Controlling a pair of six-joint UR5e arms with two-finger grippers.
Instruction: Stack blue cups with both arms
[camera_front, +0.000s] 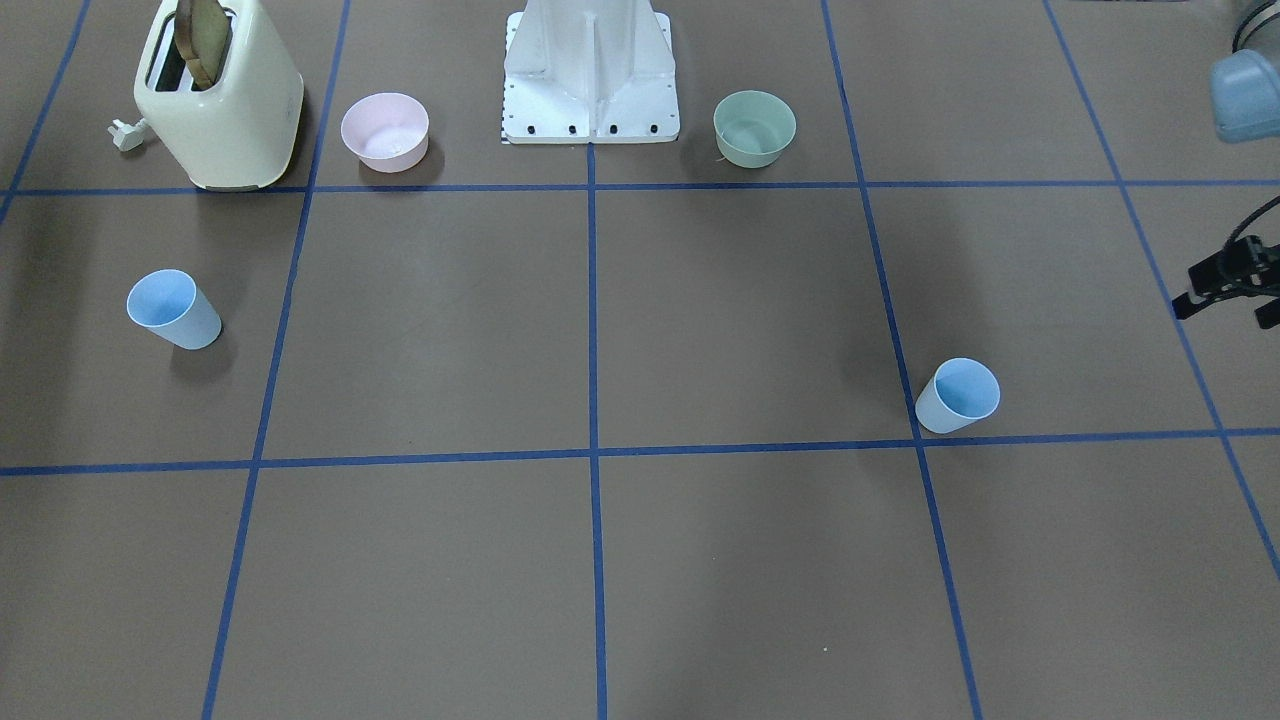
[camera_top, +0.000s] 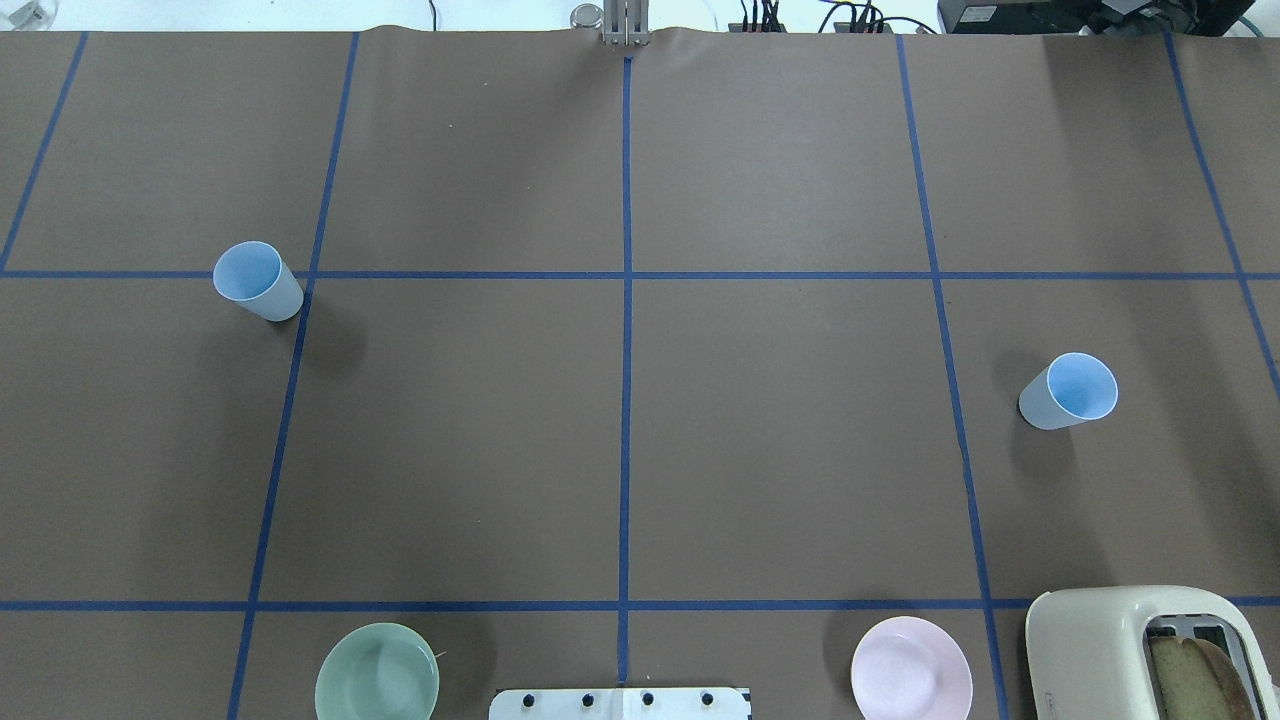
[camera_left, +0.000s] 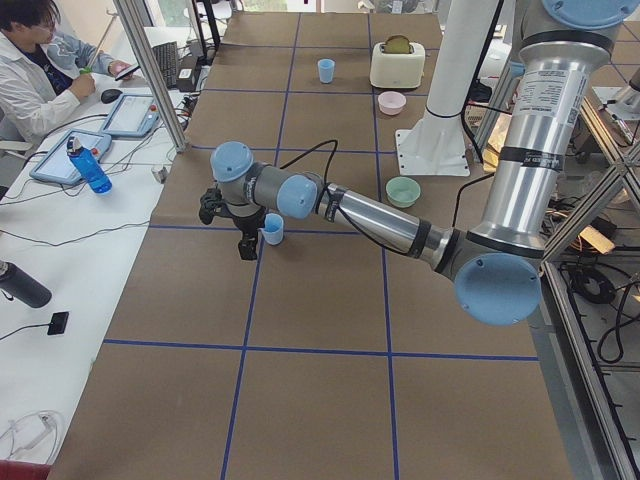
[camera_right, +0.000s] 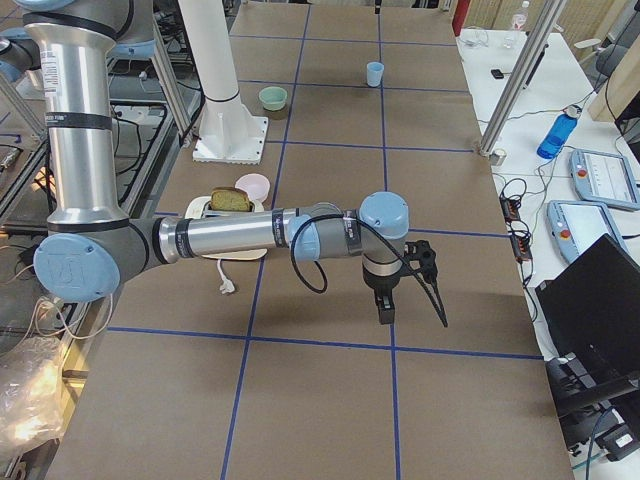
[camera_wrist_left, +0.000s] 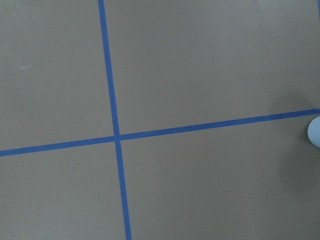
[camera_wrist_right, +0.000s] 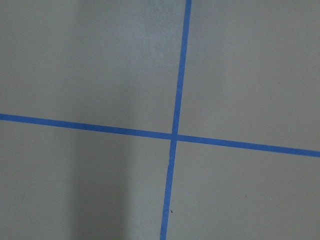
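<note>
Blue cups: 2, both upright with mouths up, unstacked and well apart on the table (camera_front: 750, 320).

1. The left-end cup (camera_top: 258, 281) stands near the table's left end, toward the operators' edge, just beside a blue tape line.
2. The right-end cup (camera_top: 1068, 391) stands near the table's right end, about midway between the robot's edge and the operators' edge.

Left arm (camera_left: 380, 222): extended over the left end. The left gripper (camera_left: 245, 245) points down near the left-end cup. The left wrist view catches only an edge of that cup. The fingers are wide open.

Right arm (camera_right: 230, 238): extended over the right end. The right gripper (camera_right: 384, 308) points down above bare table. The fingers are wide open.

Along the robot's edge: green bowl (camera_front: 754, 128), white base column (camera_front: 590, 70), pink bowl (camera_front: 385, 131), and, toward the right corner, a cream toaster (camera_front: 235, 110) holding 1 bread slice (camera_front: 200, 40)
</note>
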